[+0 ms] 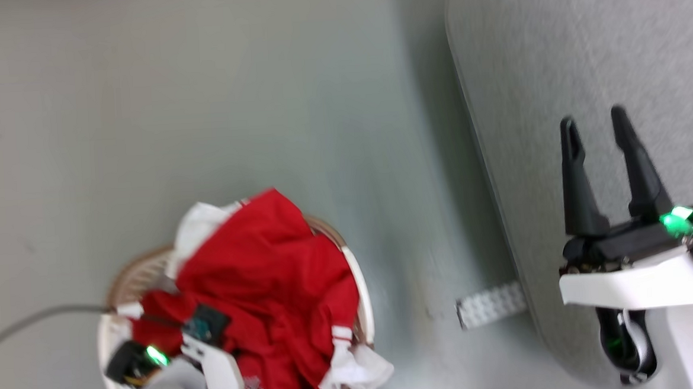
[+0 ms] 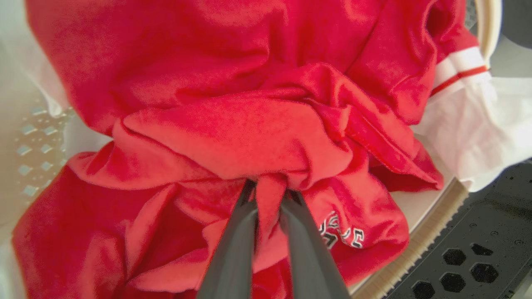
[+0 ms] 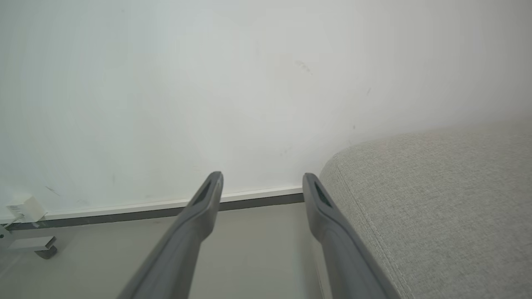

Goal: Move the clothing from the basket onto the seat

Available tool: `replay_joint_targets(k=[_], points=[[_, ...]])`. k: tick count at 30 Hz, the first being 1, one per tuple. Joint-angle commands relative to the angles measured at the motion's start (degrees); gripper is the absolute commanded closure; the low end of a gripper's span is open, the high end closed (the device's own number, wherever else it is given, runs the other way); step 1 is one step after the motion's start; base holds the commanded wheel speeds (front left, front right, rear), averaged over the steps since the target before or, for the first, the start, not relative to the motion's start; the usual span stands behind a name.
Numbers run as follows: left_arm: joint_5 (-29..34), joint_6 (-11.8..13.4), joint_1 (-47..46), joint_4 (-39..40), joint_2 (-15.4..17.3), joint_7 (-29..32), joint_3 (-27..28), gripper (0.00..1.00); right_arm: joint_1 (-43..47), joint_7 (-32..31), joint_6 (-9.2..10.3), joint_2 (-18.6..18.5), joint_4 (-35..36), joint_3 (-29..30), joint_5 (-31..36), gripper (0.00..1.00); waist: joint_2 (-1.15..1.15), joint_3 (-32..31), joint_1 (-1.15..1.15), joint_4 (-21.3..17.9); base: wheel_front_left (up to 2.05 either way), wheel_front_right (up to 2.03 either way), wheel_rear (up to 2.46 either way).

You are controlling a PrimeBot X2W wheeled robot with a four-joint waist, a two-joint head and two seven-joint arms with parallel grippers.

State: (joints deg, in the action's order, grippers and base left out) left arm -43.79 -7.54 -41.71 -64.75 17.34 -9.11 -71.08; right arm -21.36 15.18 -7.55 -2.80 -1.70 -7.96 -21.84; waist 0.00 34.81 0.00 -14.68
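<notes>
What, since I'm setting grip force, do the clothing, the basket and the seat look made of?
Clothing: soft matte red knit, probably cotton jersey; it folds and bunches. Basket: smooth white moulded plastic with small punched holes; its ribbed brown rim could be plastic or woven. Seat: light grey woven upholstery, visibly coarse weave, matte.

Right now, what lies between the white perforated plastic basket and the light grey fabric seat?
Bare pale floor, in the head view; a small white ridged block lies at the seat edge.
</notes>
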Motion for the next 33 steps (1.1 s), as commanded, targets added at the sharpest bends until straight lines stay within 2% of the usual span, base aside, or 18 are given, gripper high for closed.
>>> replay_joint_targets(k=[1, 10, 14, 18, 24, 27, 33], points=[[-0.5, 0.1, 1.1, 0.1, -0.2, -0.5, -0.1, 1.00, 1.2, -0.1, 0.12, -0.2, -0.3, -0.1, 0.1, 0.00, 0.00, -6.3, 0.00, 3.0, 0.00, 0.00, 0.00], [-4.4, 0.1, 7.1, 3.3, -1.9, -5.5, 1.1, 1.00, 6.7, -0.1, 0.12, -0.2, -4.1, 0.3, 0.4, 0.00, 0.00, -20.5, 0.00, 8.3, 0.00, 0.00, 0.00], [-5.3, 2.0, 8.9, 6.8, -2.6, -6.1, 4.0, 1.00, 9.2, -0.1, 0.12, -0.2, -5.3, 0.5, 0.9, 0.00, 0.00, -25.6, 0.00, 10.7, 0.00, 0.00, 0.00], [-3.6, 5.7, 11.5, 16.3, -0.9, -6.0, 10.5, 1.00, 11.4, -0.1, 0.12, -0.1, -6.0, 0.4, 1.3, 0.00, 0.00, -29.3, 0.00, 12.7, 0.00, 0.00, 0.00], [0.2, 9.9, 15.0, 32.5, 2.9, -6.0, 19.8, 1.00, 13.5, -0.1, 0.12, -0.2, -6.7, 0.2, 1.4, 0.00, 0.00, -32.8, 0.00, 15.1, 0.00, 0.00, 0.00], [1.3, 11.7, 16.0, 39.9, 4.7, -6.0, 23.4, 1.00, 14.0, -0.1, 0.12, -0.2, -7.1, -0.1, 1.3, 0.00, 0.00, -34.2, 0.00, 15.7, 0.00, 0.00, 0.00], [2.5, 14.8, 14.9, 51.8, 7.7, -5.8, 26.7, 1.00, 14.5, -0.1, 0.12, -0.2, -7.6, -1.2, 1.0, 0.00, 0.00, -35.9, 0.00, 16.1, 0.00, 0.00, 0.00]])
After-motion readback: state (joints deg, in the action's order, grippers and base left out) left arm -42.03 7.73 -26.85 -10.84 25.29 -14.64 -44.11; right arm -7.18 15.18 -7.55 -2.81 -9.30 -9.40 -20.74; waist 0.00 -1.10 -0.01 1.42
